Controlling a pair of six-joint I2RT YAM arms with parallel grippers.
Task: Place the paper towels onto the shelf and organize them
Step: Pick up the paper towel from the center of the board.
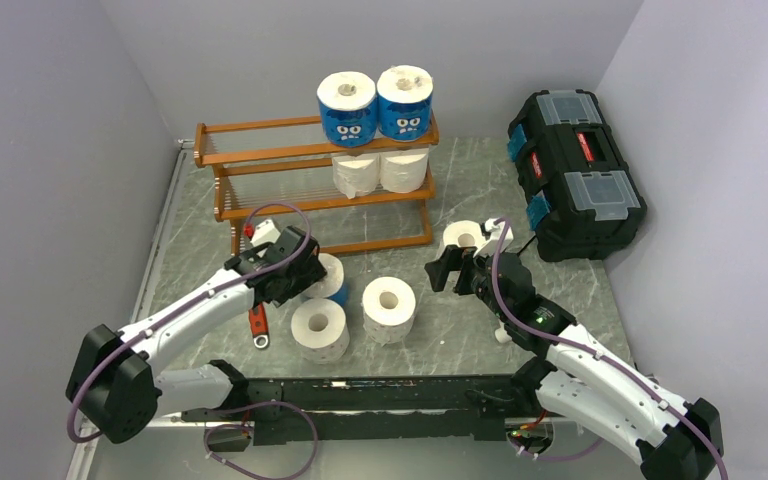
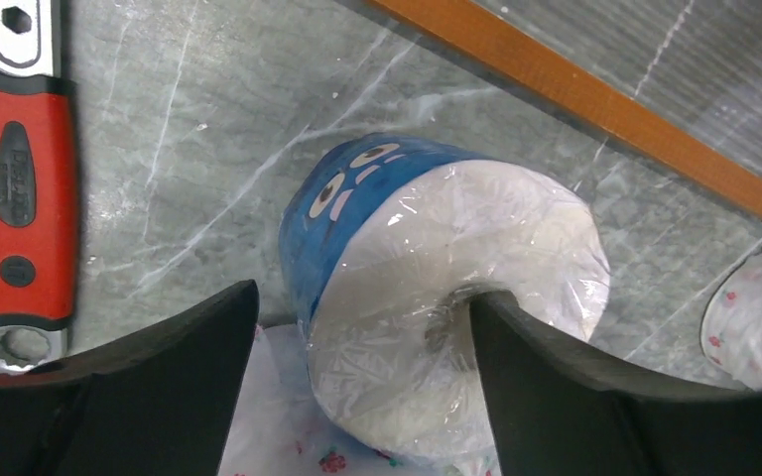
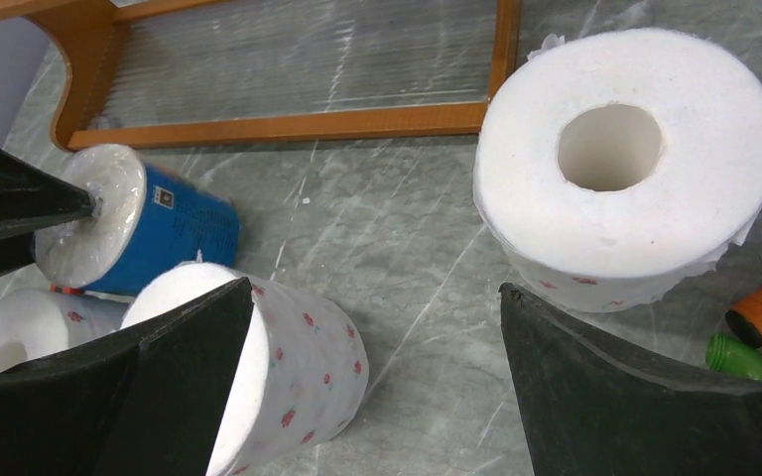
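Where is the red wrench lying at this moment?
In the top view, the red wrench lies on the table, left of centre, just left of the nearest flower-printed roll.

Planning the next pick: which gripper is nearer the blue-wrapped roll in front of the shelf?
Left. The left gripper is at the blue-wrapped roll, one finger at its core; the right gripper is across the table.
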